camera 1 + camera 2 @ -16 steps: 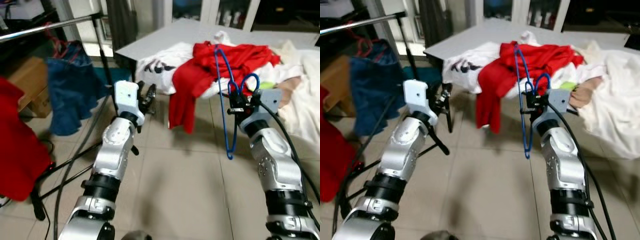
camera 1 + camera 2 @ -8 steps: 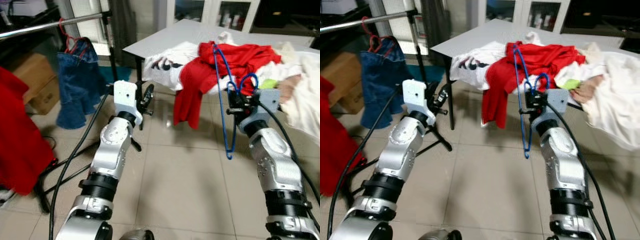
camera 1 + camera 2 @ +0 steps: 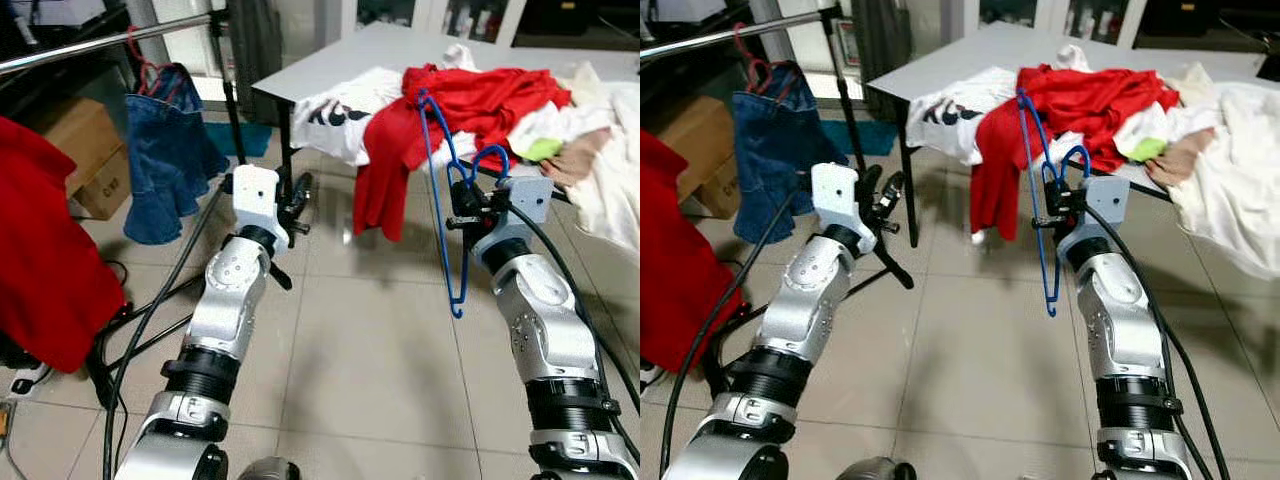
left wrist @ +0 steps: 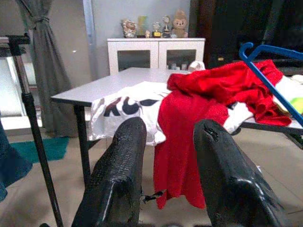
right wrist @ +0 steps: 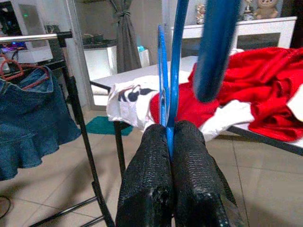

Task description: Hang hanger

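A blue wire hanger (image 3: 442,220) hangs upright in front of my chest on the right, its hook (image 3: 492,160) curling over the wrist. My right gripper (image 3: 457,207) is shut on its thin frame; in the right wrist view the blue wire (image 5: 168,71) is pinched between the two black fingers (image 5: 147,189). My left gripper (image 3: 296,196) is held out on the left at the same height, open and holding nothing, with a wide gap in the left wrist view (image 4: 165,127). A metal clothes rail (image 3: 100,42) crosses the upper left.
A denim skirt (image 3: 165,150) hangs from the rail on a red hanger. A red garment (image 3: 40,260) hangs at the far left. The rail's black stand legs (image 3: 150,310) spread over the tiled floor. A grey table (image 3: 350,65) ahead carries a heap of red and white clothes (image 3: 480,95).
The whole view has shifted, so the rail, denim skirt and red garment now stand further into the picture. Both arms keep their pose, the right one still holding the hanger.
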`<state>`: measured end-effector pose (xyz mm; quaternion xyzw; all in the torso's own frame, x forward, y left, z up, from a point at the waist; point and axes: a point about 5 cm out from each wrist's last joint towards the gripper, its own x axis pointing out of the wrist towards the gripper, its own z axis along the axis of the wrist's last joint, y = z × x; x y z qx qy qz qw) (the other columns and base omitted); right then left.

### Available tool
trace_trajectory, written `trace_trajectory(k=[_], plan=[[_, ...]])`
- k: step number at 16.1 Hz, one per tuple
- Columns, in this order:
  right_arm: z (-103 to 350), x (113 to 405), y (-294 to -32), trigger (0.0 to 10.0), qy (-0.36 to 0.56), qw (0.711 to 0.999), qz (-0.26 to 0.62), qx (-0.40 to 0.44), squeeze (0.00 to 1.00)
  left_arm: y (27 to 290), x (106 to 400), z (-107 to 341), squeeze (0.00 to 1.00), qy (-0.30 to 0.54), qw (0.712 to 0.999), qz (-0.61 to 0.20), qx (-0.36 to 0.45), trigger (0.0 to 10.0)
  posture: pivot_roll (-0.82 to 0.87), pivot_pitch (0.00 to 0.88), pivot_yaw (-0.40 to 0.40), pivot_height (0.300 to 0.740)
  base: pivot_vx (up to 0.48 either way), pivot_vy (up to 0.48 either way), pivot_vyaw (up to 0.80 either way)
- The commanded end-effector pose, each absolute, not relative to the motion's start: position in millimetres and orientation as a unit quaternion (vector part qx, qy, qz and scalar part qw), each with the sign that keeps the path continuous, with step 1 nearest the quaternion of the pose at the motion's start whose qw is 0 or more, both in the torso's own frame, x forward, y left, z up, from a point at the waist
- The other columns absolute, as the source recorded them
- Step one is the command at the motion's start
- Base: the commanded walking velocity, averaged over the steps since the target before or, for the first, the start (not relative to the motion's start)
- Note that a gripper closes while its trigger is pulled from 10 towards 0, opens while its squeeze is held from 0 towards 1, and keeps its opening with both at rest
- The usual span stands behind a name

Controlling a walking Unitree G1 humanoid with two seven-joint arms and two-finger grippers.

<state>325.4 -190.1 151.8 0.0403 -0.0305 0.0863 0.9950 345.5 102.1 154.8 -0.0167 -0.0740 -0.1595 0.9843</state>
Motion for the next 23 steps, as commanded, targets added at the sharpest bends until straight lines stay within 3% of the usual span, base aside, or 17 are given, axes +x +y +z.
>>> trace_trajectory(k=[1, 10, 23], plan=[[153.6, 325.7, -191.4, 10.0, -0.035, 0.995, 0.082, 0.037, 0.00, 103.9, 348.6, 157.6, 0.00, -0.070, 0.985, -0.156, -0.014, 10.0, 0.09, 0.000, 0.049, 0.740, 0.000, 0.000, 0.00], [152.6, 325.2, -187.7, 10.0, -0.036, 0.995, 0.094, 0.017, 0.00, 105.3, 349.0, 156.4, 0.00, -0.067, 0.986, -0.154, -0.011, 10.0, 0.10, 0.000, 0.050, 0.740, 0.273, 0.000, 0.00], [153.5, 324.4, -188.4, 10.0, -0.039, 0.995, 0.094, 0.016, 0.00, 104.3, 349.3, 156.3, 0.00, -0.066, 0.986, -0.155, -0.011, 10.0, 0.09, 0.000, 0.054, 0.740, 0.453, 0.000, 0.00]])
